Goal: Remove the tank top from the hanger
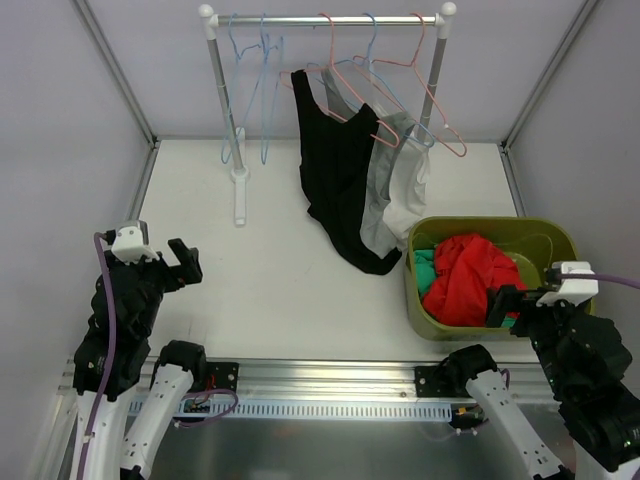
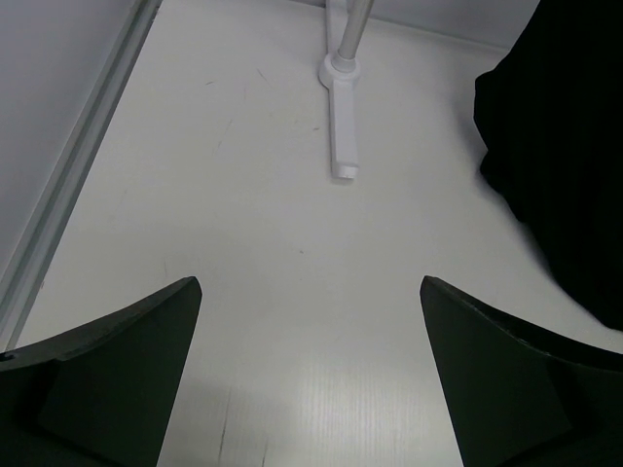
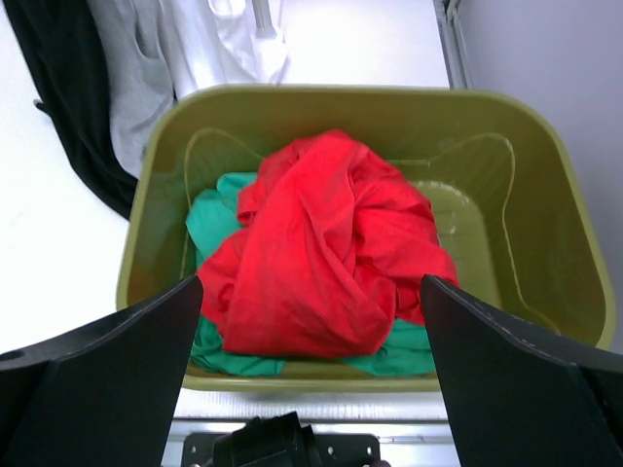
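Tank top first, since that's the job: the black tank top (image 1: 335,170) hangs from the rail (image 1: 325,18) at the far side, about mid-scene, with its hem draped down onto the table (image 1: 260,290). None of the tops are off yet as far as I can see.

Going from the left: the left gripper (image 1: 188,262) is raised at the near left, jaws spread wide, nothing in them, well apart from the clothes. Far left on the rail are a couple of bare blue hangers (image 1: 250,60). Then comes the black top on what looks like a pink hanger (image 1: 350,75), with a grey top (image 1: 383,170) and a white top (image 1: 410,190) packed right against it. Near right is the olive bin (image 1: 490,226), holding a red garment (image 1: 465,275) on top of a green one (image 1: 425,265). The right gripper (image 1: 503,306) hovers over the bin's near edge, also wide open and empty.

My take on doing this well: go for the black one since it's the outermost. Pinch one shoulder strap only, high up near the hanger, and slide it off the hanger's arm sideways instead of yanking down. Watch you don't grab grey fabric too, they overlap a lot.
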Controlling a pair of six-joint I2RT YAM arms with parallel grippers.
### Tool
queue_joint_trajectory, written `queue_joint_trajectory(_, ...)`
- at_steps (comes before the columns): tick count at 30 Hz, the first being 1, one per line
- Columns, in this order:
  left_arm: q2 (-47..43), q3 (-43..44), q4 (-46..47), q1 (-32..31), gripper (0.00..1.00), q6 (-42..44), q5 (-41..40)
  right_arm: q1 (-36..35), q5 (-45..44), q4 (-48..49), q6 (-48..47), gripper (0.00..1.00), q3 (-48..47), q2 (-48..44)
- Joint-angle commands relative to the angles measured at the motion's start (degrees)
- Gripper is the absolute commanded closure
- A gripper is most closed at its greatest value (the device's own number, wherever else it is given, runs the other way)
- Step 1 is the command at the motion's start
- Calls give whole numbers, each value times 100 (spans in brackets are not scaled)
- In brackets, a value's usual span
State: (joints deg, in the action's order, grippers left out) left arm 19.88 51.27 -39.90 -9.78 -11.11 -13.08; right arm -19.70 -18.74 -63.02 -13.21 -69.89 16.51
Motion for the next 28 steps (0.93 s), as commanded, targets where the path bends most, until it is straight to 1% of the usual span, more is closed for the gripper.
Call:
queue_joint_trajectory(1, -54, -134, 202, -33, 1, 83, -90, -60, -313, 53, 46, 0, 230, 220)
queue_joint_trajectory(7, -212, -388, 263, -33, 1, 22, 148, -51, -569, 422, 380, 0, 590, 361)
queue_joint_trajectory(12, -406, -574, 307, -24, 1, -5, 297, -51, -736, 502, 355, 1, 678, 414)
queue_joint_trajectory(28, -503, -627, 360, -33, 1, -22, 271, -60, -657, 546, 319, 1, 704, 519)
